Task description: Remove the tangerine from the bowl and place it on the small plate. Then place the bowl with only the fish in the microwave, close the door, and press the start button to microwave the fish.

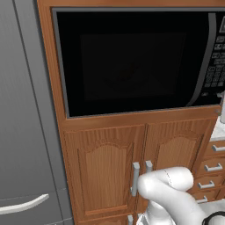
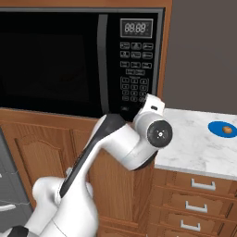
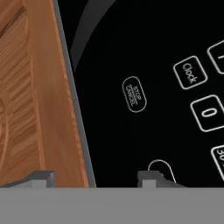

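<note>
One button matters now: the start key, which I judge to be the oval outline (image 3: 161, 170) half-hidden at 6 o'clock in the hand view, directly behind the gripper's (image 3: 98, 178) right-hand fingertip (image 3: 151, 178). Stop/Cancel (image 3: 134, 94) sits at 12 o'clock from it; Clock (image 3: 189, 72) and 0 (image 3: 209, 113) lie toward 2 o'clock. So the target is straight ahead of that finger, panel very close; contact cannot be confirmed.

Gripper fingers stand moderately apart, nothing between them; the other fingertip fronts the wooden cabinet frame (image 3: 43, 100).

The door (image 1: 132, 61) is shut flush on the microwave (image 2: 69, 60); the bowl and fish are not visible through the dark glass, presumably inside.

The small plate (image 2: 221, 128) lies on the marble counter (image 2: 194, 143) at 3 o'clock of the arm, holding the tangerine (image 2: 227, 130).

Judgement: only the press remains; risk is a mis-hit on Stop/Cancel.
</note>
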